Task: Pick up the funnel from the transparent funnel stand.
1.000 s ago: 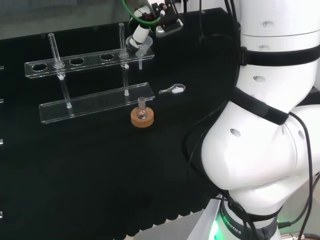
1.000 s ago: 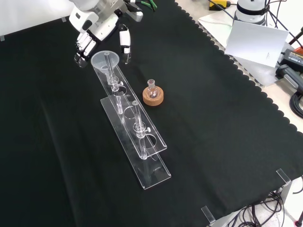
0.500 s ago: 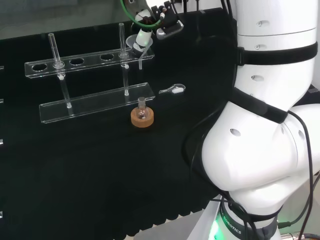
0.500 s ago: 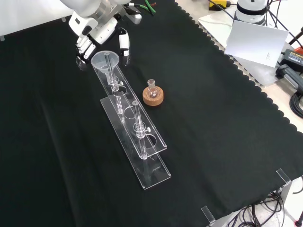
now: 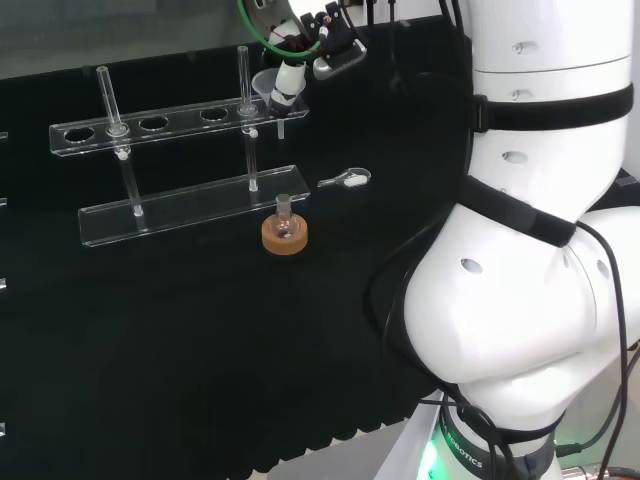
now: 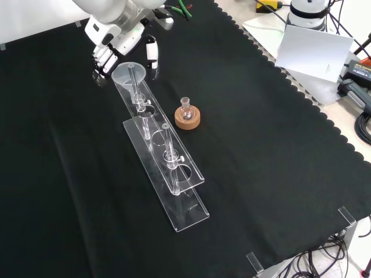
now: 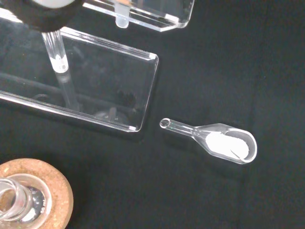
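white arm; black bands, green cable

Count on the cloth: 1 funnel stand, 1 funnel, 1 flask on 1 cork ring, 1 scoop.

One transparent funnel stand with two upright posts; one clear funnel at the stand's far end in the front view; one small flask on one cork ring just right of the stand there; one clear scoop holding white powder, near the stand's base corner.
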